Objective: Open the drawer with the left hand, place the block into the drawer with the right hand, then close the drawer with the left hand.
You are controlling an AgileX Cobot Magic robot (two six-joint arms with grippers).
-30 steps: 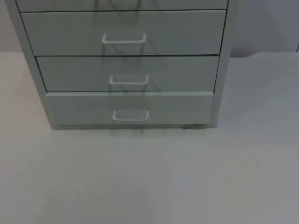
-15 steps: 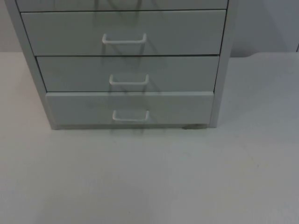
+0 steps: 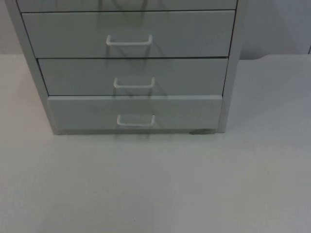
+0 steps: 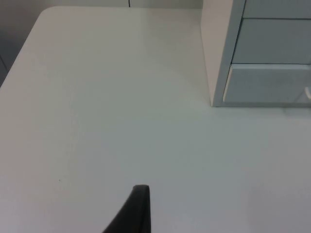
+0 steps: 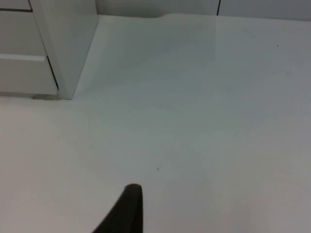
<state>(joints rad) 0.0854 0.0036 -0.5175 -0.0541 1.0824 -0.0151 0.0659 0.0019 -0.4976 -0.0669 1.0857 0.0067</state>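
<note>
Inspector A: Count, please.

Inspector B: One grey drawer cabinet stands at the far side of the white table. Three drawer fronts are fully visible, each with one white handle: upper drawer, middle drawer, bottom drawer. A fourth front above them is cut off by the frame edge. All visible drawers sit closed; the bottom front stands slightly proud of the frame.

Inspector A: Anything obscured?

Inspector B: The cabinet top is out of frame. A small dark mark lies under the cabinet's near right foot; I cannot identify it. The left wrist view takes in the cabinet's left side panel and part of the bottom drawer, with a sliver of its handle.

Inspector A: Grippers?

Inspector B: One black fingertip of the left gripper hangs over bare table, left of the cabinet and nearer than it, well apart from it. One fingertip of the right gripper hangs likewise on the right side, touching nothing. With a single finger showing on each, I cannot tell how the jaws stand.
</note>
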